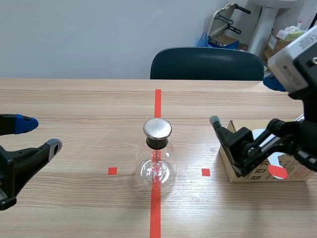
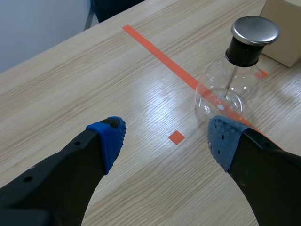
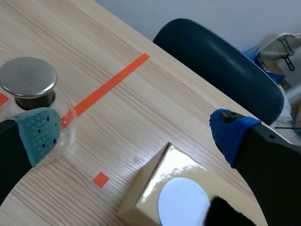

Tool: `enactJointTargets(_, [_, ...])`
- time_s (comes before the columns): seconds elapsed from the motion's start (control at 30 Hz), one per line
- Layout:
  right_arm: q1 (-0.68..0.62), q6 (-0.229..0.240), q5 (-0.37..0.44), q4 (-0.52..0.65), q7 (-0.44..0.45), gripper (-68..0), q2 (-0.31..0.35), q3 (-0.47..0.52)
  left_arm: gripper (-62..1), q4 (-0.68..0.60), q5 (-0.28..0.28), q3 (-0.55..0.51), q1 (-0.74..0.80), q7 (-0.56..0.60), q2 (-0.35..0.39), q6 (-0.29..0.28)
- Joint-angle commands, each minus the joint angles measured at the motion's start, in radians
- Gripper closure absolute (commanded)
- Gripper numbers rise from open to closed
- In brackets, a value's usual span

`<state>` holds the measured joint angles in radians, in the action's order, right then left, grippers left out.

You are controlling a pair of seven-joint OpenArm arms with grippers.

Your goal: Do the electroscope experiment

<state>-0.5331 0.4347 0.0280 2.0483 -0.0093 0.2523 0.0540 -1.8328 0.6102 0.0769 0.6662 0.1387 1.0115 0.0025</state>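
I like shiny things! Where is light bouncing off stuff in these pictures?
Scene view: bright glints on the glass flask, sheen on its metal cap. Left wrist view: pale glare on the table beside the flask. Right wrist view: the box top gleams.

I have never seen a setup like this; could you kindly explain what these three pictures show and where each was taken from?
Two black robot arms stand at a wooden table. The scene view looks out from between them; each wrist view looks down past one arm's gripper. The left gripper and the right gripper are open, holding nothing. On the red tape line stands the electroscope, a glass flask with a metal cap. A cardboard box lies under the right gripper.
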Motion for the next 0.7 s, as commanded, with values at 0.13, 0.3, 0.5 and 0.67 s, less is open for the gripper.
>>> enactJointTargets(0.13, [-0.034,0.001,0.025,0.004,0.015,-67.9,0.003,0.094,-39.7,-0.016,0.000,-0.005,-0.010,0.022,-0.016,-0.011])
enactJointTargets(0.3, [-0.066,0.031,0.047,0.001,0.021,-67.9,0.003,0.169,-39.7,-0.016,0.000,-0.005,-0.010,0.022,-0.016,-0.014])
enactJointTargets(0.5, [-0.071,0.160,0.047,-0.038,0.023,-67.9,0.002,0.235,-39.7,-0.016,0.000,-0.005,-0.010,0.027,-0.016,-0.014])
enactJointTargets(0.67, [-0.082,0.278,0.043,-0.069,0.023,-67.9,0.002,0.269,-39.7,-0.016,0.000,-0.005,-0.010,0.022,-0.016,-0.014])
